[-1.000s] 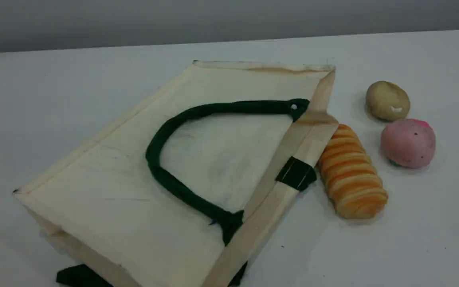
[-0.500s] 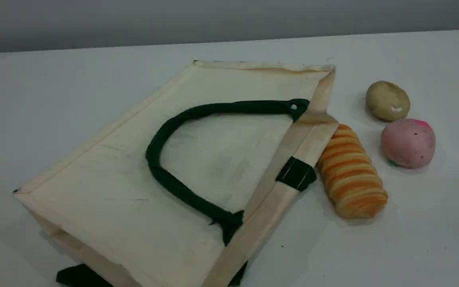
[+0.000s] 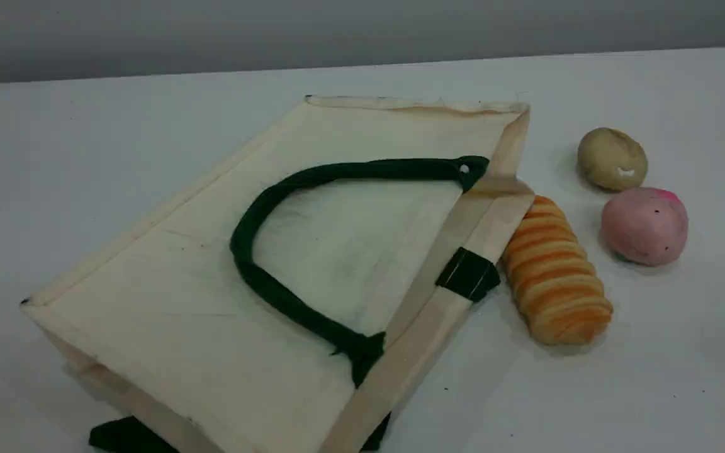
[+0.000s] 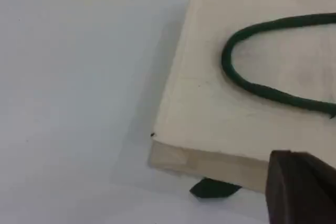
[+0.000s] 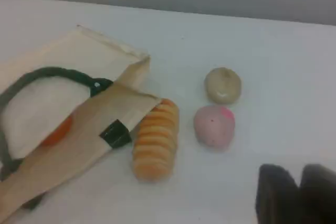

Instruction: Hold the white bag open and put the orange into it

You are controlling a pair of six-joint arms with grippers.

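Observation:
The white bag (image 3: 211, 296) lies flat on its side on the table, with one dark green handle (image 3: 243, 251) looped across its top face and its mouth towards the right. In the right wrist view the orange (image 5: 59, 129) shows inside the bag's (image 5: 105, 124) mouth, partly covered by the canvas; it is hidden in the scene view. Neither arm appears in the scene view. My left gripper (image 4: 299, 187) is shut and hovers near the bag's (image 4: 220, 114) bottom corner. My right gripper (image 5: 298, 192) hangs to the right of the foods, its fingers close together with nothing between them.
A ridged orange-striped bread loaf (image 3: 554, 277) lies against the bag's mouth edge. Right of the loaf sit a pink round fruit (image 3: 644, 224) and, behind that, a tan lumpy potato-like item (image 3: 612, 158). A green strap tab (image 3: 468, 274) sticks out at the rim.

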